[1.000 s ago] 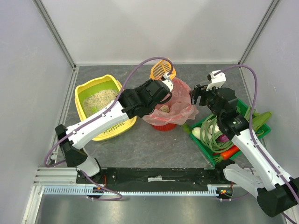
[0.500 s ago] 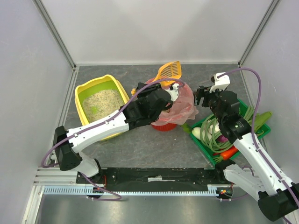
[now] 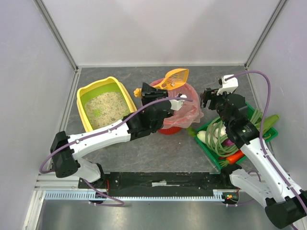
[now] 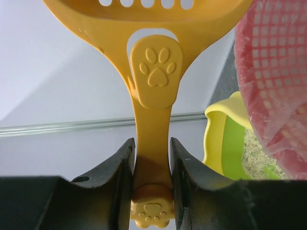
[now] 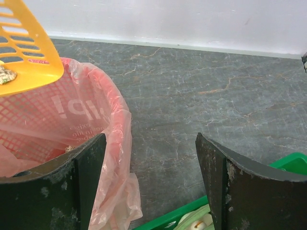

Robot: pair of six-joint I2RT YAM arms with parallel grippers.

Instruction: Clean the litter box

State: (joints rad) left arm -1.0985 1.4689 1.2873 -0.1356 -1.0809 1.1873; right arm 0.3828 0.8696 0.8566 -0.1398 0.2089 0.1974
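So L hand (image 4: pixel 152 158) clamps scoop (image 3: pixel 175 77) over red bin (image 3: pixel 169 129) to tip clump (image 5: pixel 5 73) in; R hand (image 5: pixel 149 143) wide, idle.

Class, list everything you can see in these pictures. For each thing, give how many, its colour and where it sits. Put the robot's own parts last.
Rounded-rectangular plastic litter box: one, yellow with green inner walls, pale litter inside; far left of the table.
Slotted plastic scoop: one, orange; held above the bin's far rim, a small clump on it.
Round mesh bin with pink bag: one, red; middle of the table.
Rectangular plastic tray: one, green; right side, partly under the right arm.
Vegetables: several, white, green, orange, purple; in the green tray.
Stone-patterned table: one, dark grey.
Left gripper: one, black; shut on the scoop's handle.
Right gripper: one, black; open, beside the bin.
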